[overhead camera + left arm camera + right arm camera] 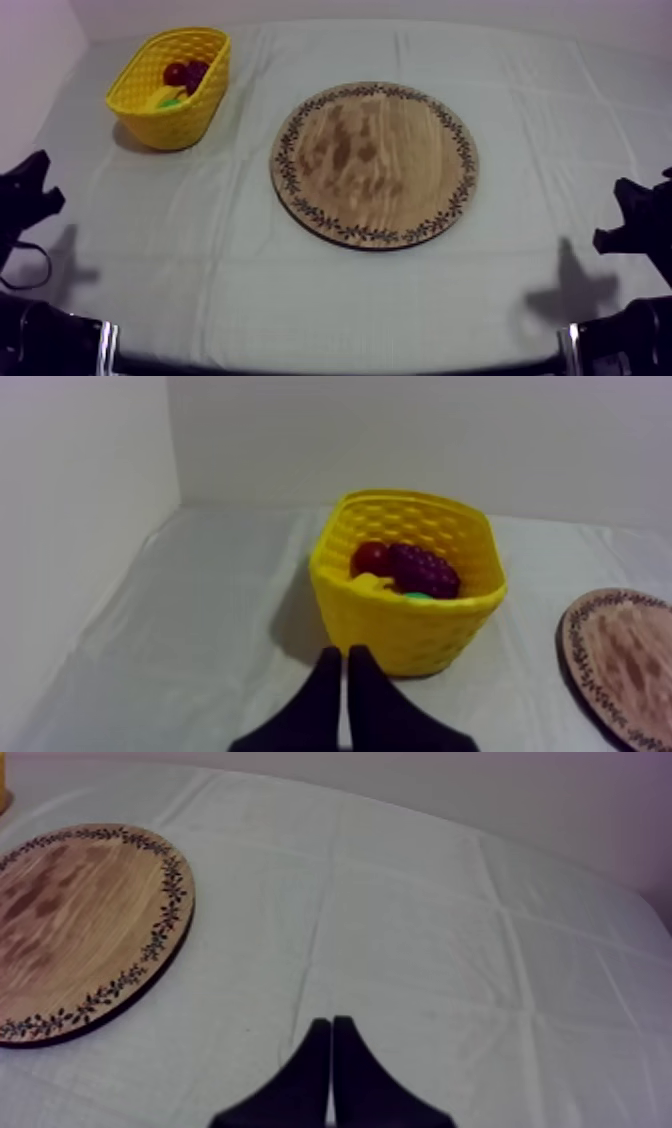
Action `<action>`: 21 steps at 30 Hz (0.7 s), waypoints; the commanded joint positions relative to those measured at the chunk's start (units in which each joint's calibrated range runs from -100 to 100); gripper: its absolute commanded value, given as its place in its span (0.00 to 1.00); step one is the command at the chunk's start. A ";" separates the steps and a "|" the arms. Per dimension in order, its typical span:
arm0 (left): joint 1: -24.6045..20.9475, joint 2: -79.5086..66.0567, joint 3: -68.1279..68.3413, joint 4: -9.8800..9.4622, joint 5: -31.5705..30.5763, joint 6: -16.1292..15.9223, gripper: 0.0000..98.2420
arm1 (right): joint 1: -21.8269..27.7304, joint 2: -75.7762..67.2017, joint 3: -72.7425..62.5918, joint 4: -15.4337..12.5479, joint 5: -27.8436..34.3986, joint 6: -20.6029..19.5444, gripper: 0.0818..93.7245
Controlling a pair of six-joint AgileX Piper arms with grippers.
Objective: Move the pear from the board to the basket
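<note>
You've got the left gripper [345,652] pinched to a narrow wedge with nothing in it, well above the cloth [200,260] just in front of the yellow basket [400,631]. The right gripper [331,1020] is the same: fingers together, holding nothing, over the cloth beside the wooden board [375,165]. In your top view both arms sit at their table sides. Pear [418,594]: only a green patch shows, inside the basket, tucked between the banana [372,584] and the bunch of grapes [422,569]. The small red fruit [371,558] is in there too, against the grapes. The basket stands far left, well apart from the board at mid-table.
</note>
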 commanded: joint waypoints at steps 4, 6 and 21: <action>-0.18 -4.15 2.69 1.65 2.45 -1.72 0.00 | -0.01 -0.05 0.05 0.02 0.02 -0.01 0.00; -0.43 -5.89 2.85 3.29 4.96 -3.27 0.00 | -0.01 -0.05 0.05 0.02 0.02 -0.01 0.00; -1.47 -7.69 3.12 5.38 10.03 -6.19 0.00 | -0.01 -0.05 0.05 0.02 0.02 -0.01 0.00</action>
